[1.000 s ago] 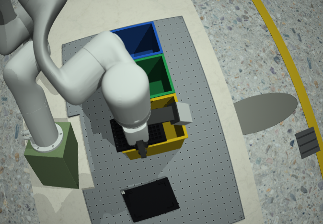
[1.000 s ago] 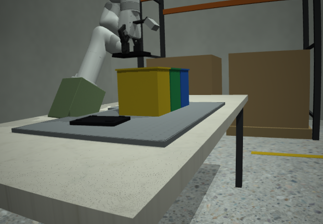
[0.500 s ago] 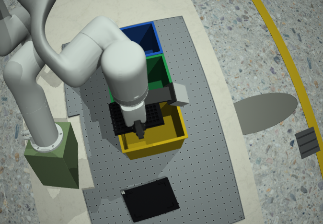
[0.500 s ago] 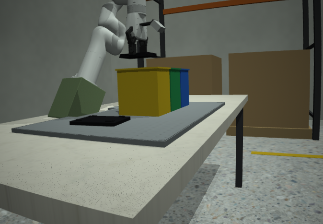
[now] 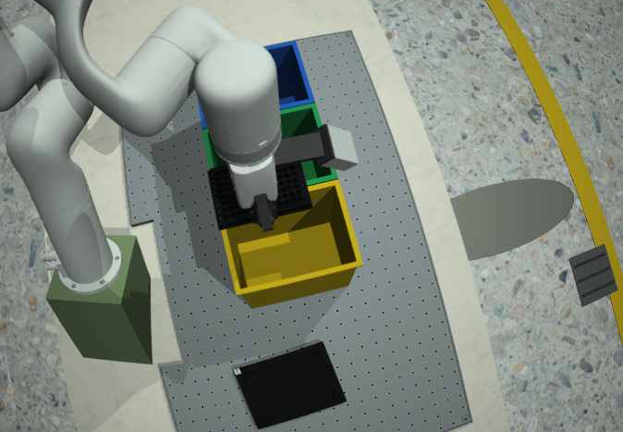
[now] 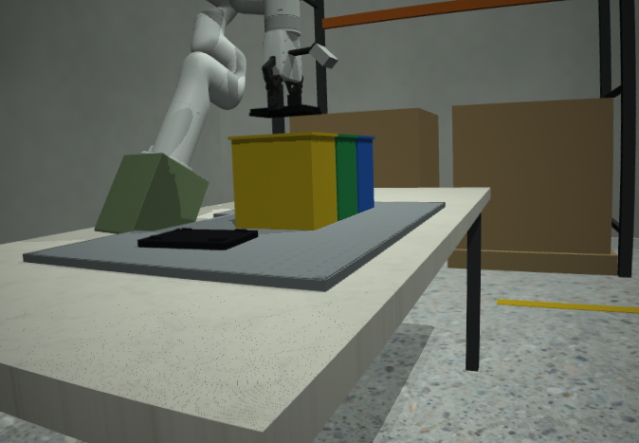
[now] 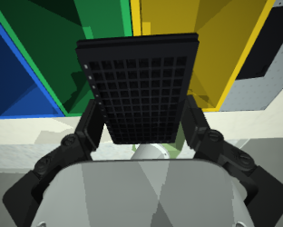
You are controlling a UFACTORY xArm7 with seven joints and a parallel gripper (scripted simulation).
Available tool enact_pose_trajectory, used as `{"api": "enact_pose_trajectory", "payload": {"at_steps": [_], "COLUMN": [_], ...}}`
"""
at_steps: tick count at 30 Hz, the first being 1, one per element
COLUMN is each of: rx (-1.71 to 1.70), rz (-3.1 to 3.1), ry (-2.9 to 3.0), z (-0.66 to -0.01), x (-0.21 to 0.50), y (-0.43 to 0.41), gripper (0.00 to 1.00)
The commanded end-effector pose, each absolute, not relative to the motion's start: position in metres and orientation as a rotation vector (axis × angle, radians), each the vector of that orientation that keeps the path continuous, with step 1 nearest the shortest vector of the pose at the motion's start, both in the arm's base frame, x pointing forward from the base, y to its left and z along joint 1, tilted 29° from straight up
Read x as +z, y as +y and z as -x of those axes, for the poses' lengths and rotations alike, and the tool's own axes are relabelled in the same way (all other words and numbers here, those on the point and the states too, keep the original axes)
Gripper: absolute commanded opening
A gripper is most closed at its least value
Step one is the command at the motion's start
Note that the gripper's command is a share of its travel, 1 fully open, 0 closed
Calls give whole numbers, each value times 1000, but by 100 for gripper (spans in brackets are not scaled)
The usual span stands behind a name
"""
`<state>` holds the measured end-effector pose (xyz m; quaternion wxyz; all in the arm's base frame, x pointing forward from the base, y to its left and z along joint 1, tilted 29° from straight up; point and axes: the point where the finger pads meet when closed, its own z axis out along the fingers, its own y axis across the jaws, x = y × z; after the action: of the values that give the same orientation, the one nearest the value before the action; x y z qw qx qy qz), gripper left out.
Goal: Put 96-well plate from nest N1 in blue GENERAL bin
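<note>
My gripper (image 7: 141, 107) is shut on the black 96-well plate (image 7: 140, 89) and holds it flat by its two long sides. The plate hangs above the bin rims, over the border between the green bin (image 5: 301, 129) and the yellow bin (image 5: 297, 246). In the side view the plate (image 6: 284, 111) sits clearly above the yellow bin (image 6: 283, 179). The blue bin (image 5: 289, 72) stands at the far end of the row, partly hidden by my arm. It shows at the left in the wrist view (image 7: 17, 80). The signs are not readable.
The black plate nest (image 5: 289, 384) lies empty on the grey perforated mat near the front edge. The three bins stand upright, touching in a row. The green arm pedestal (image 5: 105, 306) stands at the left. Cardboard boxes (image 6: 531, 175) and a rack stand behind the table.
</note>
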<state>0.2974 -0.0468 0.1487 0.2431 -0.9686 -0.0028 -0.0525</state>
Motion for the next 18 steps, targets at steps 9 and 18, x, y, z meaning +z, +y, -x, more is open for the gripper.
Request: {"api": "enact_pose_trajectory", "payload": {"at_steps": [9, 18], "rx": [-149, -149], "rz": [2648, 2648], "ry": [-7, -7], "z": [-302, -304], "x": [169, 180], "y": [-11, 9], "gripper": [0, 0]}}
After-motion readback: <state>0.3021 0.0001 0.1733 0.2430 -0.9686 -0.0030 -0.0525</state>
